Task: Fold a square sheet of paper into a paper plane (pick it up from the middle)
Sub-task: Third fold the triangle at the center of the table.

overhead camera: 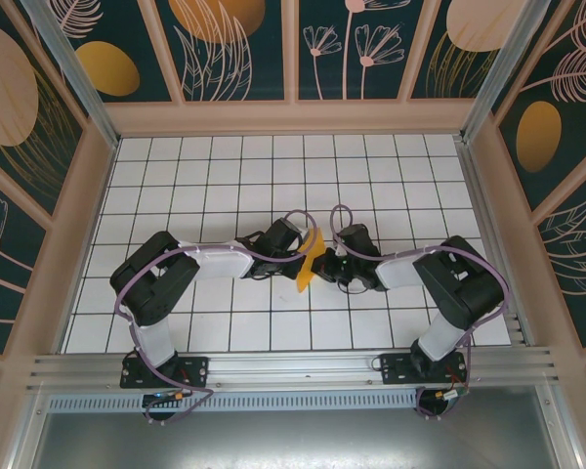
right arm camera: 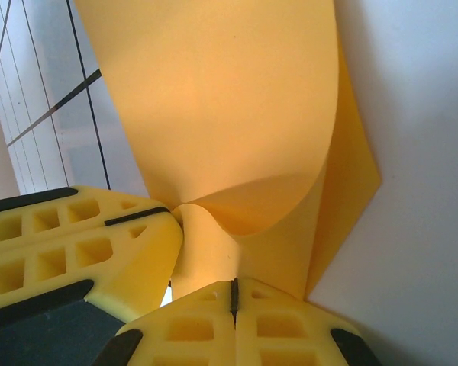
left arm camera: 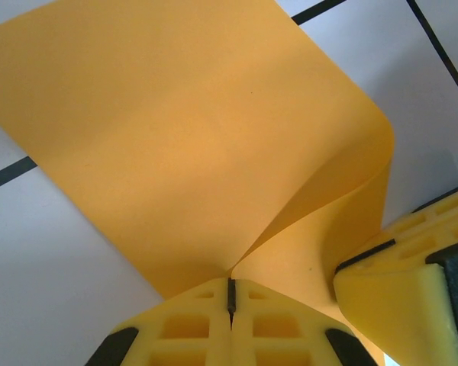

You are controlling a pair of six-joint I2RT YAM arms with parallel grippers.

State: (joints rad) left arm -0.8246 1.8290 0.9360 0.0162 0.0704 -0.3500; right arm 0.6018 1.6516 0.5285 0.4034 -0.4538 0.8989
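The square sheet of paper (overhead camera: 309, 261) is orange-yellow and hangs curled between the two arms at the middle of the table. My left gripper (left arm camera: 231, 284) is shut on the sheet (left arm camera: 191, 145), its yellow jaws pressed together with the paper pinched at the tip. My right gripper (right arm camera: 233, 286) is likewise shut on the sheet (right arm camera: 229, 107), which bends in a loop above its jaws. Each wrist view also catches the other gripper's yellow fingers (left arm camera: 401, 293) (right arm camera: 69, 244) close beside. In the top view the left gripper (overhead camera: 298, 250) and right gripper (overhead camera: 328, 262) meet at the paper.
The white grid table (overhead camera: 225, 176) stretches behind and to both sides of the arms. Peach walls with dark leafy panels (overhead camera: 244, 49) enclose it. A metal rail (overhead camera: 293, 369) runs along the near edge by the arm bases.
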